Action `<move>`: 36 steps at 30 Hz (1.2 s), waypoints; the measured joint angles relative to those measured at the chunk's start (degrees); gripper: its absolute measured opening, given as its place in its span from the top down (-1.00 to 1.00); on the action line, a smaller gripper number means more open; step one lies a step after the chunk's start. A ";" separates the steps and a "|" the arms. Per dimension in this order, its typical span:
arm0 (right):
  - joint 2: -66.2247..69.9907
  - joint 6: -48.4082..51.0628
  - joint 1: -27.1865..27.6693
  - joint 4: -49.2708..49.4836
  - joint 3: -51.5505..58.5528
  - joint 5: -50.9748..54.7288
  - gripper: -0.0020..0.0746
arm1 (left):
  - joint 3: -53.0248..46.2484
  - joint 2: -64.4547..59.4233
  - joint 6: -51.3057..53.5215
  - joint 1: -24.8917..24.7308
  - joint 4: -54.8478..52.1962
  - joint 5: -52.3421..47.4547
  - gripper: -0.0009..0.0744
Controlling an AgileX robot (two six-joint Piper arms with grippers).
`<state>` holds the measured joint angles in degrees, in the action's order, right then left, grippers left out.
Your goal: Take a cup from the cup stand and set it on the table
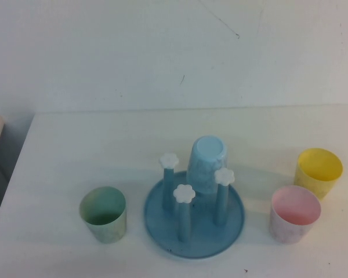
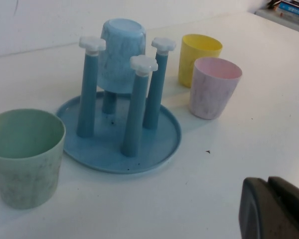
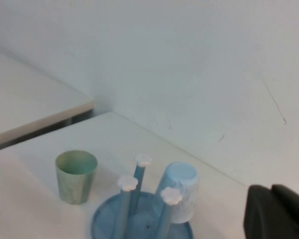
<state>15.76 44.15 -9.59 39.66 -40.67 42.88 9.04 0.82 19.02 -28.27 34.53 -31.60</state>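
My white counter (image 1: 64, 150) meets a pale wall. The mint cup (image 1: 104, 214) stands upright just left of the blue cup stand (image 1: 194, 223). Left tool (image 2: 276, 209) and right tool (image 3: 276, 211) hang well apart from it; both are shut on nothing.

At lower left the cup (image 1: 104, 214) is pale mint green with faint dark speckles. The cup stand (image 1: 194, 212) at lower centre is blue, its pegs capped in white. A light blue cup (image 1: 207, 164) shows marbling. At right, the yellow cup (image 1: 318, 172) is plain; the pink cup (image 1: 294, 214) is faintly speckled. The table (image 1: 75, 156) is white.
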 joint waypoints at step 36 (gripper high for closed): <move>-15.97 -19.30 10.78 -32.75 41.83 -33.72 0.95 | -0.28 0.00 0.00 0.00 0.00 0.00 0.98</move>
<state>-0.20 24.85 1.18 6.91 1.15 9.16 8.76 0.82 19.02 -28.27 34.53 -31.60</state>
